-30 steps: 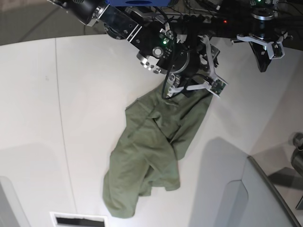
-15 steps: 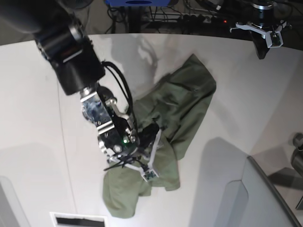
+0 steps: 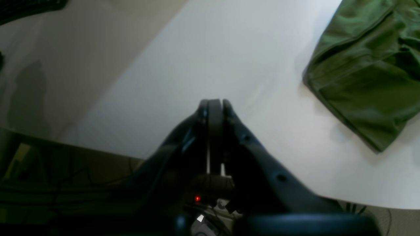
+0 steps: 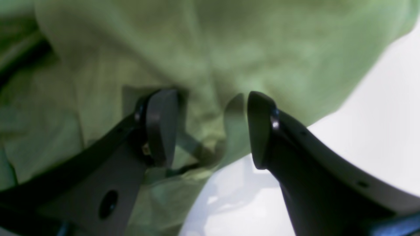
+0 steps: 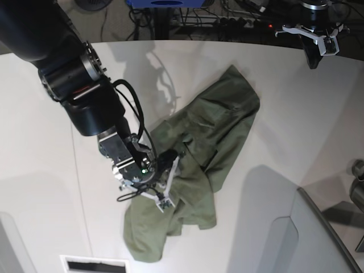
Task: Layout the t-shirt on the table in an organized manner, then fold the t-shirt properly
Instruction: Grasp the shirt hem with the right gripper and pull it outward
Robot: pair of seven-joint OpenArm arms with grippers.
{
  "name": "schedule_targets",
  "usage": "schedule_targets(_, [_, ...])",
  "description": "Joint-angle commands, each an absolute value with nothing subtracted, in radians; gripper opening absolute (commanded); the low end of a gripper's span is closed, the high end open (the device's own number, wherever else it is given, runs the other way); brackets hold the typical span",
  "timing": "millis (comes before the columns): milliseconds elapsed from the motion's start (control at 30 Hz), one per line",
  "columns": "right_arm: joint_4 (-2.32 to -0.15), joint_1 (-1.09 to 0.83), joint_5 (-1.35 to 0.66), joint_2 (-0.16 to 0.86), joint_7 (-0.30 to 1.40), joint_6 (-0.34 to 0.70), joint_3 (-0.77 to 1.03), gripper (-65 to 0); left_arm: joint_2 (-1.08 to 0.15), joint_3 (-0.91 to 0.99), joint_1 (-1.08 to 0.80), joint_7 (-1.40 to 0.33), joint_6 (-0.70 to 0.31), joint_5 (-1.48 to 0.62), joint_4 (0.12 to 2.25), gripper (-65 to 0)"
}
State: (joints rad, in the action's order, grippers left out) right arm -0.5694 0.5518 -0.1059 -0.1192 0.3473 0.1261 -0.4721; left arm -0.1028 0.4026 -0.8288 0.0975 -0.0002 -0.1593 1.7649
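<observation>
Working from the left of the base view, the right gripper (image 5: 168, 180) sits low over the t-shirt (image 5: 205, 148), its fingers (image 4: 160, 126) spread moderately wide with a raised fold of olive cloth between them and nothing yet pinched. To do this step well, I judge the fingers should settle down around that ridge near the hem edge, close on one or two layers only, and lift gently so the bunched lower half can be drawn out flat; grabbing too deep would drag the whole heap. The bare table (image 4: 377, 108) shows just beyond the right-hand finger, so the cloth edge is close by.

The shirt lies crumpled and diagonal on the table, its far corner reaching away from the fingers.

At the right of the base view, the left gripper (image 5: 315, 48) hangs pressed shut and empty, well apart from the garment, whose edge shows off to one side in its wrist view.

Against the picture half a second back, the right gripper has shifted slightly up the cloth from the lower clump; a second back it stood at the shirt's far end.
</observation>
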Motion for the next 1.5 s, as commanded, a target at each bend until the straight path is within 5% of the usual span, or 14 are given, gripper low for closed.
schedule_targets(0, [-0.581,0.593,-0.11,-0.131,0.325,0.128,-0.47,-33.5,-0.108,0.407,-0.837,0.124,0.004,-0.163,1.778,-65.0])
schedule_targets(267, [-0.576,0.584,-0.131,-0.134,0.326,0.13,-0.47,-33.8,-0.108,0.406,-0.834,0.124,0.004,-0.163,1.778,-65.0])
schedule_targets(633, [-0.578,0.584,-0.272,-0.134,0.335,0.13,-0.473,-65.0,-0.108,0.406,-0.832,0.124,0.004,-0.163,1.778,-65.0])
schedule_targets(967, [-0.797,0.539,-0.272,-0.088,0.47,0.128,-0.456,-64.4,-0.108,0.406,-0.832,0.124,0.004,-0.163,1.778,-65.0])
schedule_targets(1167, [-0.895,0.484,-0.272,-0.097,0.661,0.127,-0.251,-38.9,-0.11,0.406,-0.832,0.124,0.004,-0.163,1.778,-65.0])
schedule_targets(1467, [-0.908,0.394,-0.269,-0.097,0.664,0.124,-0.248,-38.6,-0.108,0.403,-0.812,0.124,0.004,-0.163,1.776,-65.0])
